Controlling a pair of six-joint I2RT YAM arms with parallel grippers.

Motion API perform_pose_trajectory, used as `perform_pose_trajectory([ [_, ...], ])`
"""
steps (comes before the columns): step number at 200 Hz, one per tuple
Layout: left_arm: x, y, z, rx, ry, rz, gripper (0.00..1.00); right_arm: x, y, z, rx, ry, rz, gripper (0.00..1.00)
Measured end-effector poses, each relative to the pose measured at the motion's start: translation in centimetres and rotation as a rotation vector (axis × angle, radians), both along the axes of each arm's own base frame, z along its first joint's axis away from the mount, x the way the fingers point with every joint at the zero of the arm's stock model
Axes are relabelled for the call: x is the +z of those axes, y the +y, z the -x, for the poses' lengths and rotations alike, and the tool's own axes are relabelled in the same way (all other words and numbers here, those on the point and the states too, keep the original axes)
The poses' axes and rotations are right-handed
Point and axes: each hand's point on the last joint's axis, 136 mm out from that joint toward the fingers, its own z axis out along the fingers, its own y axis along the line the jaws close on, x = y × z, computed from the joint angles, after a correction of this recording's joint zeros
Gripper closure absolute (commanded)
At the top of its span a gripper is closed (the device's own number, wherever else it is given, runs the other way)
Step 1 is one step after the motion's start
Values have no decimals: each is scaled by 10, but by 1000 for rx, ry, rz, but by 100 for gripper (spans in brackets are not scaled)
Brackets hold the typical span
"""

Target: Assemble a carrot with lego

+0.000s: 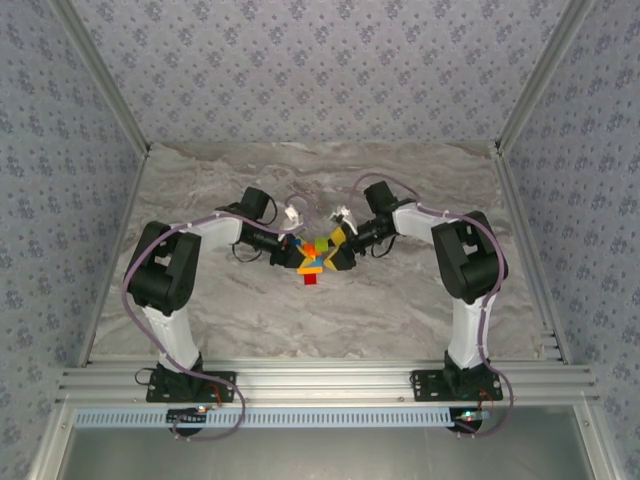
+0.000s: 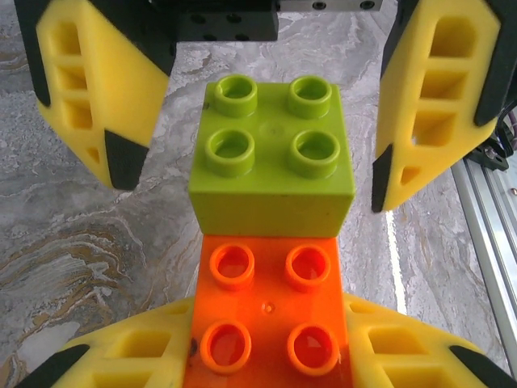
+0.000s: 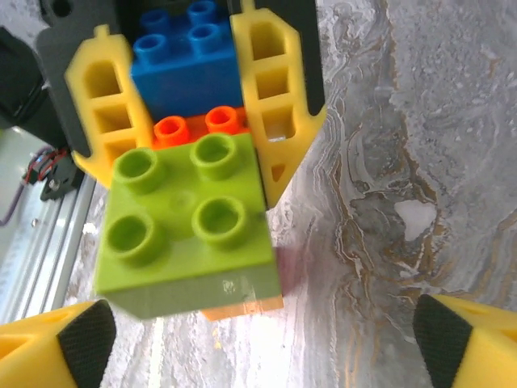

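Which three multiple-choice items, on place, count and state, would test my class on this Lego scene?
1. The lime green brick sits: A) alone on the table; B) joined to the orange brick in the left gripper; C) at the table's far edge.
2. Studs on its top: A) two; B) four; C) six.
3. The right gripper is: A) open; B) shut on the green brick; C) shut on nothing.
Key: B, it adjoins the gripped orange brick; B, four studs show; A, its fingers stand clear of the brick.
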Motion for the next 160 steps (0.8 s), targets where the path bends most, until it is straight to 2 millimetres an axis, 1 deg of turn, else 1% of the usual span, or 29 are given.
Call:
perform_pose_trajectory([
  [29,0,0,-1,1,-7,1,71,27,-6,-4,-25,-70,-23,0],
  [47,1,-2,-4,4,-19,2,70,45,-12,-3,-47,-122,-27,0],
  [75,2,-6,-10,27,-91,-4,69,65,-33,3,-140,-193,-10,0],
  [93,3,-10,-9,40,-171,-22,68,77,-49,2,-227,-255,2,0],
  [110,4,-13,-9,57,-239,-40,68,88,-60,-1,-301,-311,8,0],
  [124,4,-14,-12,75,-289,-52,68,94,-67,-7,-364,-350,19,0],
  [134,4,-13,-15,93,-323,-64,68,95,-72,-13,-426,-372,38,0],
  [146,5,-12,-19,113,-356,-80,68,91,-80,-20,-518,-386,74,0],
  [160,6,-10,-23,135,-389,-100,68,83,-94,-29,-656,-371,127,0],
])
